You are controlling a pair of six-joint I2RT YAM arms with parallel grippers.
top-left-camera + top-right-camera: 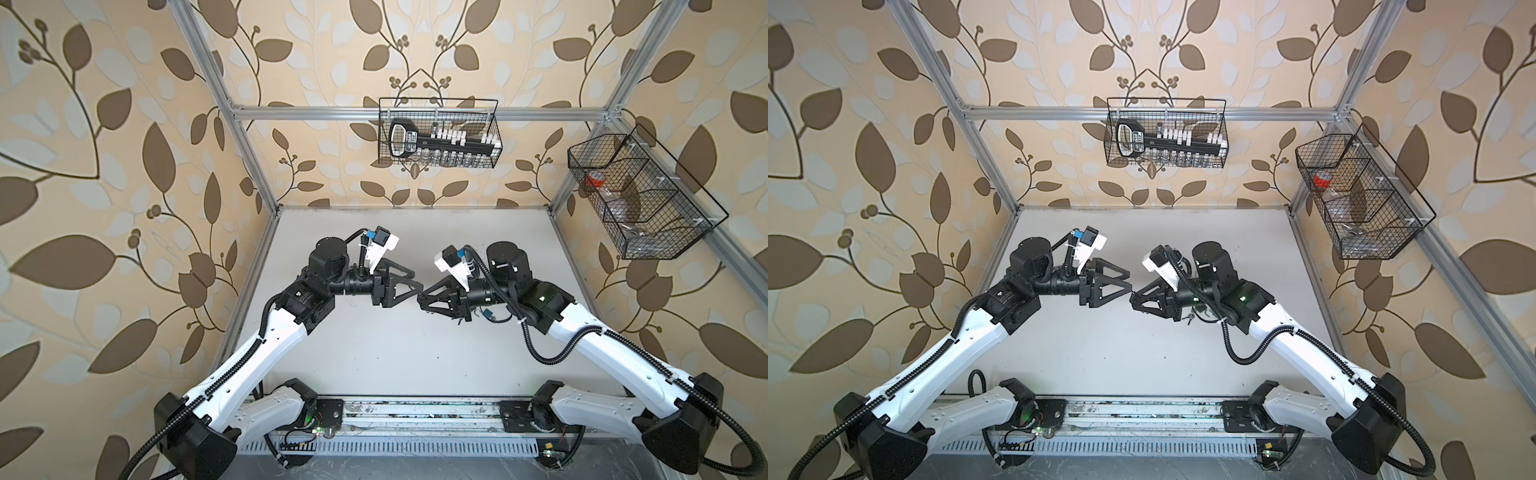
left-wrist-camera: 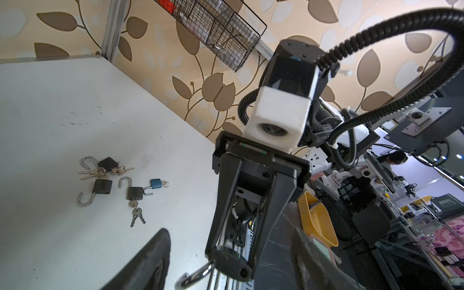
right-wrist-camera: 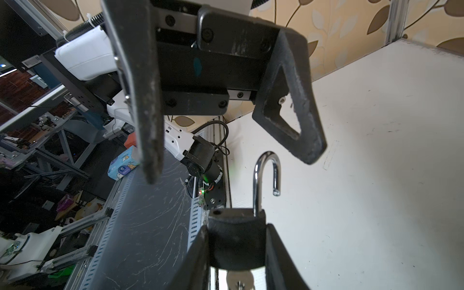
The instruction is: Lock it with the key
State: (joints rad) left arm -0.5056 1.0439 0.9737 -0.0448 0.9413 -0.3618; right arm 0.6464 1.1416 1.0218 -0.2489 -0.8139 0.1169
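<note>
Right tool [image 3: 237, 251] is clenching the padlock [image 3: 236, 231] body, presenting its open shackle [image 3: 258, 175] to the left tool [image 3: 231, 165], which is released, jaws flanking the shackle, probably for pressing it shut.

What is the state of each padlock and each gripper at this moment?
held padlock: shackle open
right gripper: shut on the held padlock
left gripper: open, holding nothing
blue padlock: on the table, shackle open, key in it
three black padlocks: on the table, shackles open
</note>
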